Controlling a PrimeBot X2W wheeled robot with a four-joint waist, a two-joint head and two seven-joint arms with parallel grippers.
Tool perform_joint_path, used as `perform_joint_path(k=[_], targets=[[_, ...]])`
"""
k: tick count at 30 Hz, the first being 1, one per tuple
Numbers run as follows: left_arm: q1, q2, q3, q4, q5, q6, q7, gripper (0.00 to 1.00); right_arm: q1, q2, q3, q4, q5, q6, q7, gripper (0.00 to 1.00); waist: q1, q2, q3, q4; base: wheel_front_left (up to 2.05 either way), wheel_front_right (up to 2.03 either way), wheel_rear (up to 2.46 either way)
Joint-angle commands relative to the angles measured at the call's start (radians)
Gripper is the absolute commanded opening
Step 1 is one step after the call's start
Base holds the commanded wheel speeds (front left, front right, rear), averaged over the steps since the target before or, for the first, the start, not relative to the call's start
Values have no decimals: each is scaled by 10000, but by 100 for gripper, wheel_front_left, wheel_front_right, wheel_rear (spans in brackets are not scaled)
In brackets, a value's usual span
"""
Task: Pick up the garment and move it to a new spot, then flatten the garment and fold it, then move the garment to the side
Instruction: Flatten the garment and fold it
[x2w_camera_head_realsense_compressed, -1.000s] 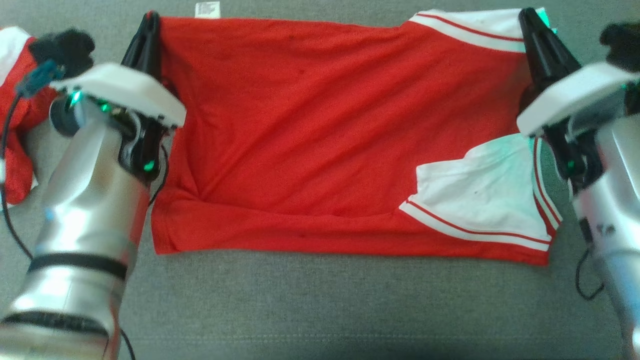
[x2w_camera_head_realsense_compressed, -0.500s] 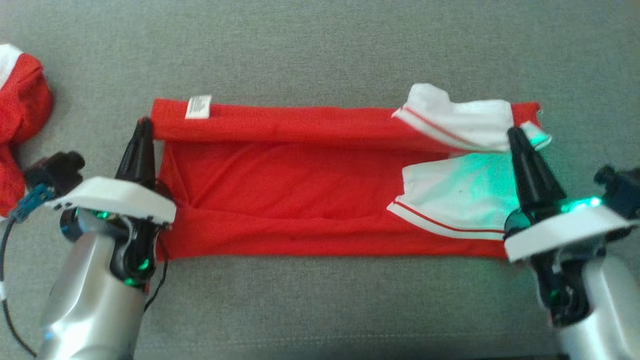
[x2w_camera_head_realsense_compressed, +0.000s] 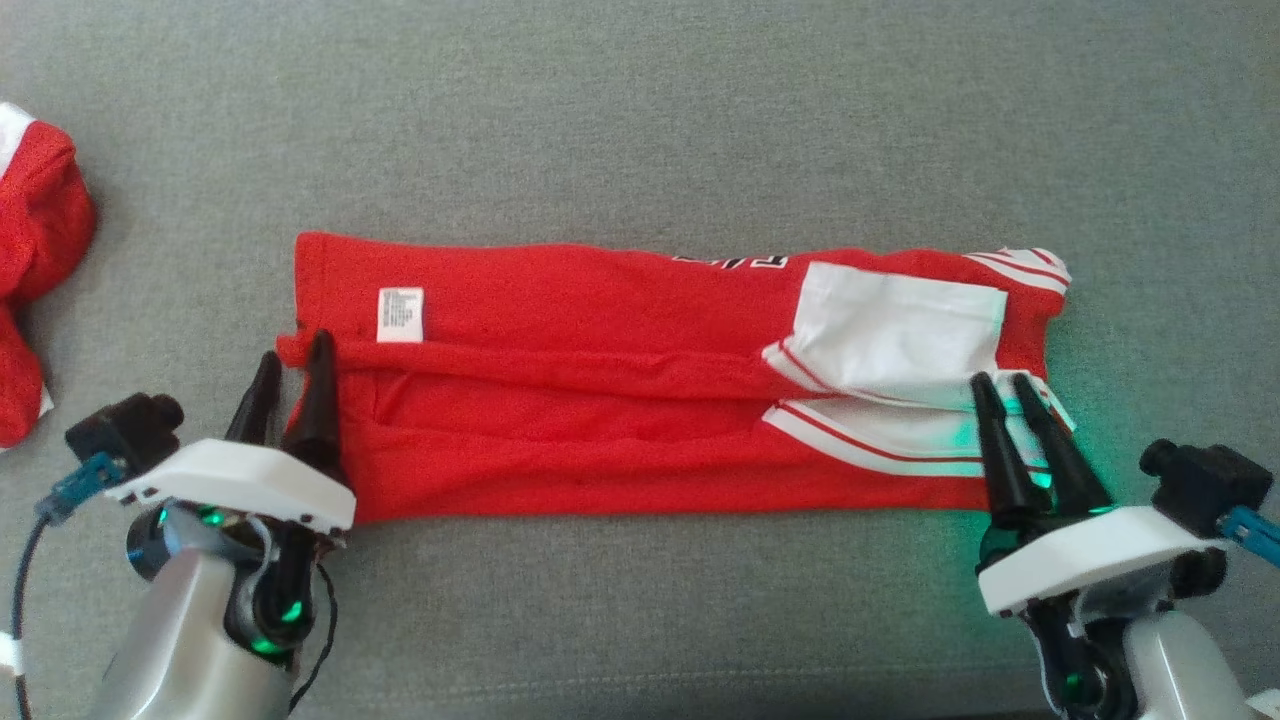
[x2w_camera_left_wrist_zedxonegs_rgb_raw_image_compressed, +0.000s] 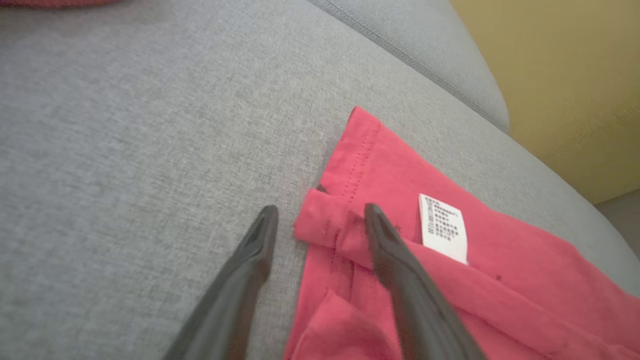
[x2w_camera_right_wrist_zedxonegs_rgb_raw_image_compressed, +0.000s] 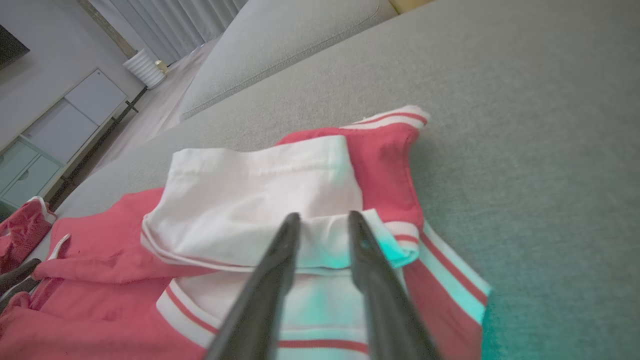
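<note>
Your left end effector (x2w_camera_head_realsense_compressed: 295, 348) is sitting released at the left fold of the garment (x2w_camera_head_realsense_compressed: 600, 300). Your right end effector (x2w_camera_head_realsense_compressed: 999, 380) is hovering parted over the white sleeve (x2w_camera_head_realsense_compressed: 900, 320).

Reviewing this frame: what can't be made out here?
- Care label print: too small, head and left wrist views.
- Black lettering at garment's far edge: mostly folded under, head view.
- Second red garment: cut by head view's left edge.
- Whether right gripper touches the white sleeve: fingers hide contact, right wrist view.
</note>
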Motion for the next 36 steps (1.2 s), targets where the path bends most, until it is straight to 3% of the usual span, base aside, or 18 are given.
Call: perform_joint_path(k=[1,8,15,24,36], targets=[[24,322,253,-139,121,68,-92,100,-137,-39,164,-297,-134,-9,-143,100,0,-1,-29,-7,0,0,0],[393,424,-52,-686,1452,651,-1020,100,-343,-115,-18,-772,-1265,-9,-1362,100,0,-1,-433,-80,0,0,0],[1068,354,-56,-2467,3163,1357,-1219,100,-270,-430,-122,-1478,-2341,-9,-1847,100,0,-1,-973,-33,0,0,0],[2067,400,-352,-4182,4673,1567,-1224,100,286,-402,-263,-2051,-3055,-9,-1411,100,0,-1,-1603,-88,0,0,0],[2566,369,-591,-4588,4856,1721,-1225,100,668,-276,-312,-2002,-2983,-9,-1145,100,0,-1,-1893,-40,0,0,0]])
